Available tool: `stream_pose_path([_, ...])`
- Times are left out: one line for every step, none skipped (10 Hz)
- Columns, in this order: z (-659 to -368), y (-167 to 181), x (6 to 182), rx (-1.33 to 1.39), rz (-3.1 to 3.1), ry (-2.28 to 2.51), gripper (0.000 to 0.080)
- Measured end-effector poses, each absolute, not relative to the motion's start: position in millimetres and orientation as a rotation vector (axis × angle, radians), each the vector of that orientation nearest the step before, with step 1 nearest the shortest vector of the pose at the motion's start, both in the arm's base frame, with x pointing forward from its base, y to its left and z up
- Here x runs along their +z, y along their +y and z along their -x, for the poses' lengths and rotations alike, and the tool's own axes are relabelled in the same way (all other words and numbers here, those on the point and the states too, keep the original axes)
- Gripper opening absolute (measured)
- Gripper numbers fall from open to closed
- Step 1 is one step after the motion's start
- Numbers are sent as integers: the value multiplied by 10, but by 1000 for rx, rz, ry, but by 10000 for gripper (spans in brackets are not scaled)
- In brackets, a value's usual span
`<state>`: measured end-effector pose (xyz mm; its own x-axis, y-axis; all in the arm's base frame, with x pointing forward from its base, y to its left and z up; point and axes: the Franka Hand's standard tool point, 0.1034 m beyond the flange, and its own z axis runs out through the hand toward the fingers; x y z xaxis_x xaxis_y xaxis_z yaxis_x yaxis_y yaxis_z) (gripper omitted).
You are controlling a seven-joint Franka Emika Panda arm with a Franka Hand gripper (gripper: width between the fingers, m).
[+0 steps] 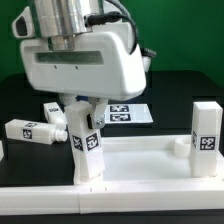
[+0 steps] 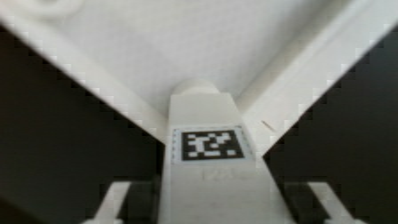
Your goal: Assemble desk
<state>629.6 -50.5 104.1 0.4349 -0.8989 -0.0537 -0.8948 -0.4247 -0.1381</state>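
The white desk panel (image 1: 140,162) lies flat on the black table. One white block leg (image 1: 88,150) stands upright at the panel's corner on the exterior view's left. My gripper (image 1: 78,112) is directly over this leg, its fingers either side of the top. In the wrist view the leg (image 2: 217,150) with its square tag fills the middle, and the panel's corner (image 2: 187,50) lies beyond it. My gripper (image 2: 224,202) is closed on the leg; its fingers are against the leg. A second leg (image 1: 205,138) stands upright at the panel's other corner.
A loose leg (image 1: 28,130) lies on the table at the exterior view's left, and another (image 1: 55,112) lies behind it. The marker board (image 1: 132,113) lies flat behind the panel. A green wall backs the table.
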Motion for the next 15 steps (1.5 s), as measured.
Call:
stream_pose_path([-6298,-491,1026,-12,2345,1825,287])
stream_pose_path([-6301,-491,1021,3,2184,1993,287])
stream_pose_path([-6299,-486,1021,6,2180,1998,287])
stream_pose_path([-6297,-486,1020,3,2218,1957,287])
stream_pose_path([-6297,-481,1019,3,2221,1954,287])
stream_pose_path([-6299,-480,1032,-25,2403,1735,468])
stream_pose_path([-6315,-464,1073,-53,2583,1455,594])
stream_pose_path([-6326,-452,1092,-64,2680,1276,594])
stream_pose_path([-6323,-461,1078,-73,2720,1195,638])
stream_pose_path([-6321,-464,1073,-81,2765,1093,638])
stream_pose_path([-6325,-476,1080,-103,2845,898,648])
stream_pose_path([-6345,-494,1102,-141,2937,624,648])
stream_pose_path([-6361,-482,1105,-170,3005,340,649])
stream_pose_path([-6383,-436,1103,-199,3046,193,649])
stream_pose_path([-6379,-430,1094,-196,3037,242,649])
